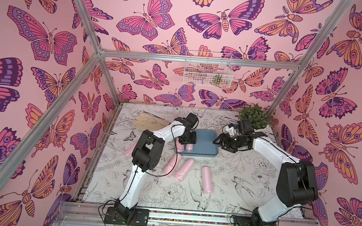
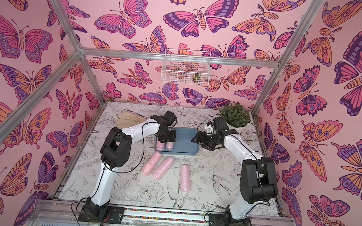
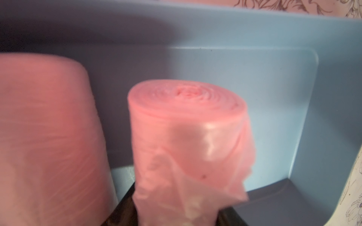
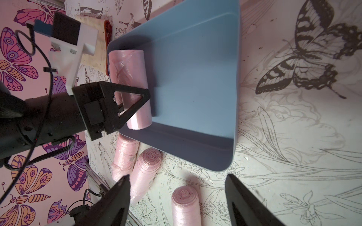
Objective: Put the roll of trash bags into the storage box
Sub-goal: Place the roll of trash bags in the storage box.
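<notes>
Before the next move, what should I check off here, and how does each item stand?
1. The roll under the left gripper lies inside the storage box: ok.
2. Its jaws clear of the roll: cannot tell.
3. Jaws of the right gripper open, empty: ok.
4. Bare floor left in the box: ok.
5. Every roll boxed: not ok; loose rolls lie on the table.
</notes>
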Available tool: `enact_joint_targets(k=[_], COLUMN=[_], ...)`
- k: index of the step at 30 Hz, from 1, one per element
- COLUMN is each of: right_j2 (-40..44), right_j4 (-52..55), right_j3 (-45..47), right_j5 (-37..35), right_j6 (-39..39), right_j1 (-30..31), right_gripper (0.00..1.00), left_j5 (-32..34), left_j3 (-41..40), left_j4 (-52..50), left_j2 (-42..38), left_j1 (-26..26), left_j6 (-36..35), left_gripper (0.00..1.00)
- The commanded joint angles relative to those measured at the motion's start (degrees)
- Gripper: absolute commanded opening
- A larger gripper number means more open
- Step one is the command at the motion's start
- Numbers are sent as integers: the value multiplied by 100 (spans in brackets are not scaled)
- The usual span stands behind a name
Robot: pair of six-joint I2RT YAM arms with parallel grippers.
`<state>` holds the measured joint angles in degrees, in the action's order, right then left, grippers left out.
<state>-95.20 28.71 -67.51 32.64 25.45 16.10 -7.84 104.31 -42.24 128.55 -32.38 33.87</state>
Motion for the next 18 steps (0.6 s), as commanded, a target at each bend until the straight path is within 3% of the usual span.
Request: enact_joint_targets(k=[1, 9, 18], right_j2=[107, 116, -107], right_j4=[143, 178, 234], right_j3=[51, 22, -316], right_j5=[41, 24, 49], right_j6=[-75, -84, -85], right_j1=[-44, -44, -24], right_gripper=[80, 79, 79], left_j5=[78, 184, 449], left_j3=[-77, -180, -321], left_j4=[-108, -108, -107], left_j2=[56, -181, -1020], left_j1=[-14, -14, -12], left_j6=[39, 36, -66], left_gripper=[54, 56, 58])
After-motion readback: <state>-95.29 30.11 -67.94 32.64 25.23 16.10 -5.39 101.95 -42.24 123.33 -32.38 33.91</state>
